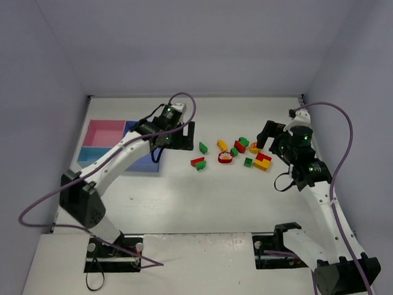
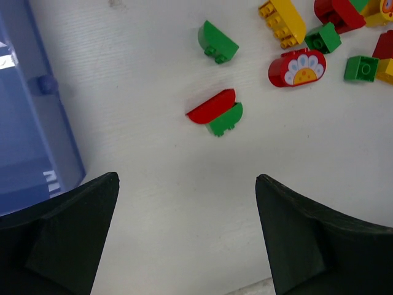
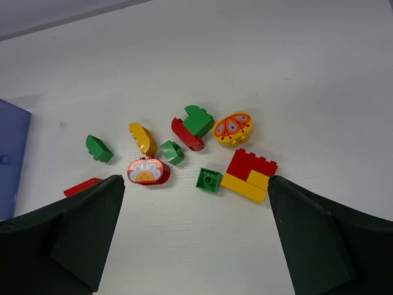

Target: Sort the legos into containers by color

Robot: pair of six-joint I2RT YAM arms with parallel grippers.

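Legos (image 1: 225, 158) all lie loose on the counter (image 1: 184, 196), a scatter of red, green and yellow between your two arms. None shows in the containers (image 1: 104, 130) at the far left, though your left arm hides part of the blue tray, so I can't vouch for that corner. You're at the very start, I judge, lining up a first pick. Your left hand (image 2: 187, 177) hovers over bare counter with its fingers wide apart and nothing between them. Your right hand (image 3: 196, 179) is likewise spread and empty above the main cluster. Just ahead of your left hand a red half-round (image 2: 210, 106) lies touching a green half-round (image 2: 226, 118). Their shared long axis runs diagonally in the left wrist view, lower left to upper right, skewed to the line between your fingers. The green one's studs point sideways along the counter toward the hand, so it lies on its side. The next move calls for you to reach for the lone green piece behind the pair, leaving the pair where it lies.
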